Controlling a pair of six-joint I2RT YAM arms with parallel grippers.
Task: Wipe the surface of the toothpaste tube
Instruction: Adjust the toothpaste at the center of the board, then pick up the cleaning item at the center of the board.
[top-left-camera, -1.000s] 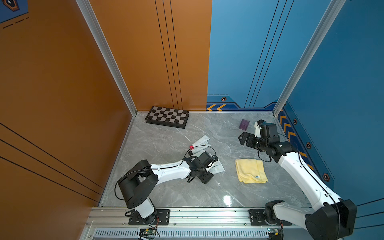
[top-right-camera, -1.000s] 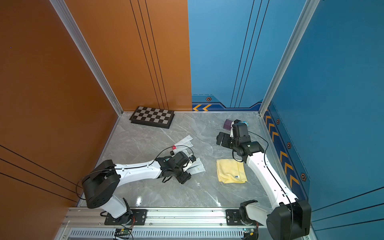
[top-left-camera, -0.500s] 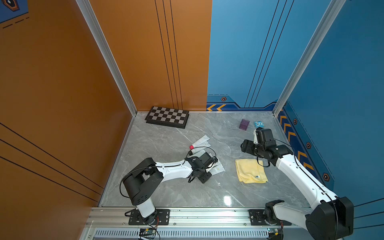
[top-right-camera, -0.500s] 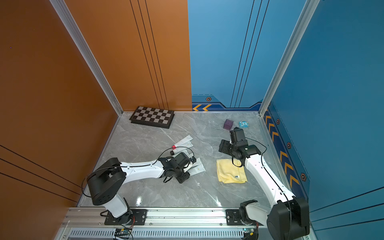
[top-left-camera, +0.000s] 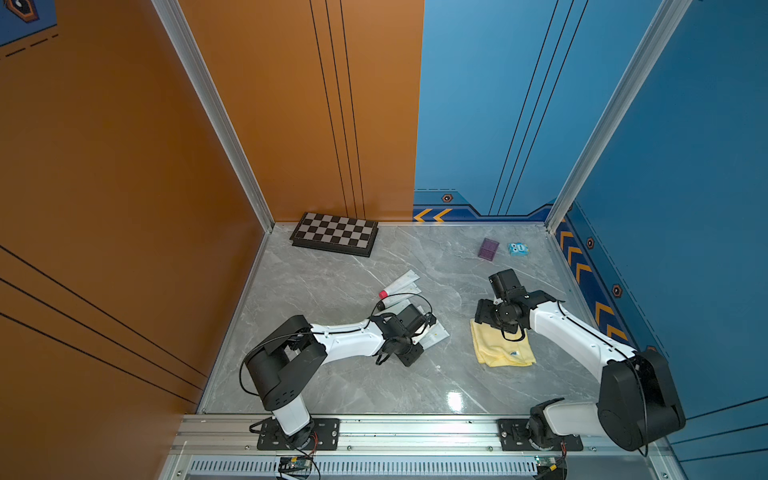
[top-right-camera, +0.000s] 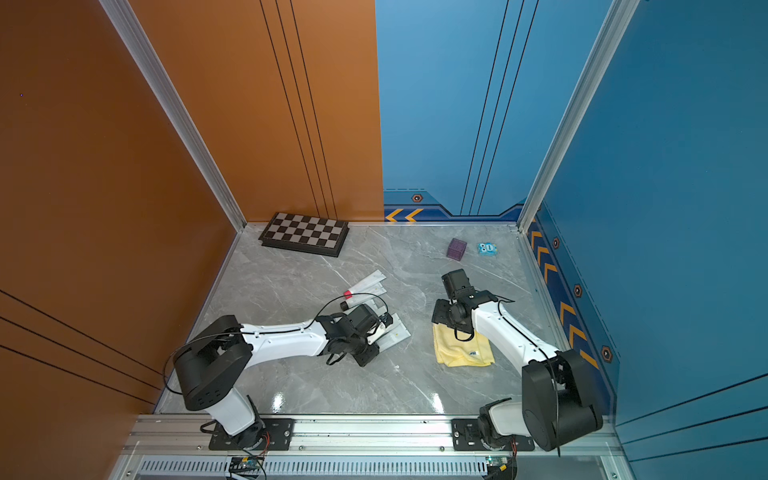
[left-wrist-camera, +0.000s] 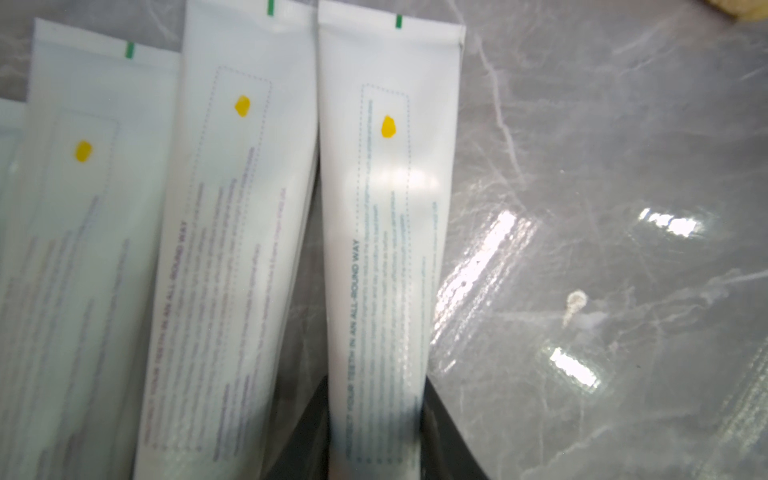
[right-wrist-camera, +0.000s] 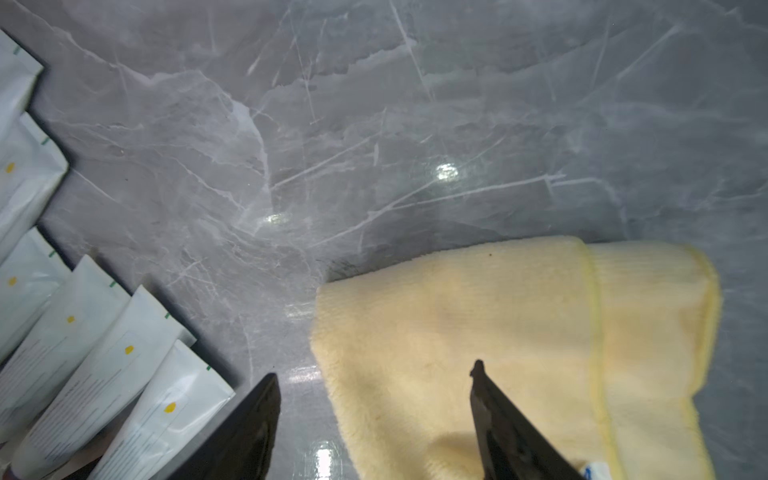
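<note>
Moved since a second ago: your right pincer (right-wrist-camera: 374, 370), down over the yellow cloth (right-wrist-camera: 498, 311), jaws apart. Your left pincer (left-wrist-camera: 376, 382) is clamped on the toothpaste tube (left-wrist-camera: 386, 249), flat on the surface (left-wrist-camera: 623, 166), its length running straight out ahead.

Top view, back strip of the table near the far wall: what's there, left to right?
chessboard → purple cube → small blue pack
</note>
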